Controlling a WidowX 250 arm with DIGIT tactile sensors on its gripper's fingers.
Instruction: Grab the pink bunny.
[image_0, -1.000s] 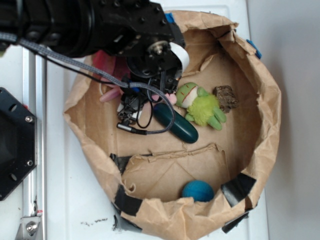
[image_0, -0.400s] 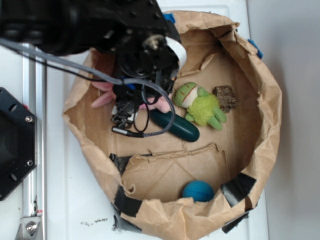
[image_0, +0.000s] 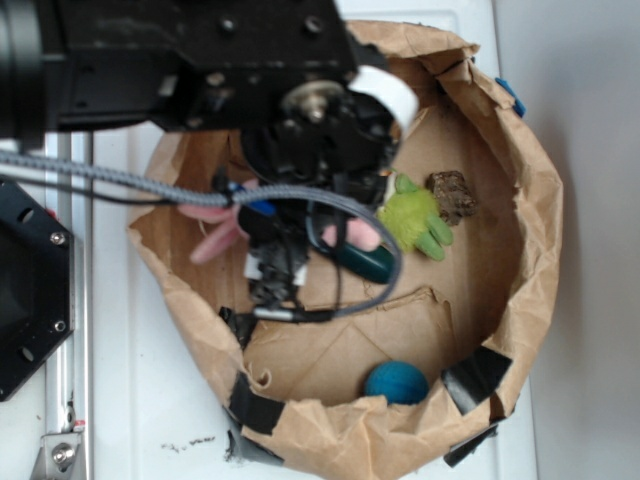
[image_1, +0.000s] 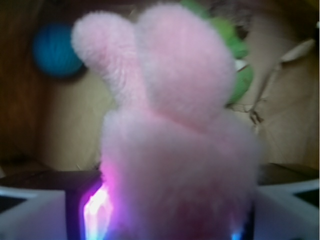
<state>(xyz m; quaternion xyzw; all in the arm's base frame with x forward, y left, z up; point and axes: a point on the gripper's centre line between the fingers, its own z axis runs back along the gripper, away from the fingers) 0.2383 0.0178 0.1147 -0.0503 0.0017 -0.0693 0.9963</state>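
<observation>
The pink bunny (image_1: 175, 150) fills the wrist view, fluffy, with two legs pointing up. It sits between the two white fingers (image_1: 30, 212) of my gripper (image_1: 167, 220), which is shut on it. In the exterior view the black arm hides most of it. Only a pink ear (image_0: 215, 240) at the left and a pink patch (image_0: 350, 235) at the right show from under the gripper (image_0: 295, 240). The bunny hangs inside the brown paper bag (image_0: 530, 250).
A green-and-lime plush (image_0: 415, 218) lies just right of the gripper, its head hidden by the arm. A dark green long object (image_0: 368, 262) lies under the gripper. A brown lump (image_0: 452, 195) and a blue ball (image_0: 395, 382) are also in the bag.
The arm has moved toward the bag's middle and right, carrying the pink bunny with it. It now covers the green plush's head and most of the dark green object.
</observation>
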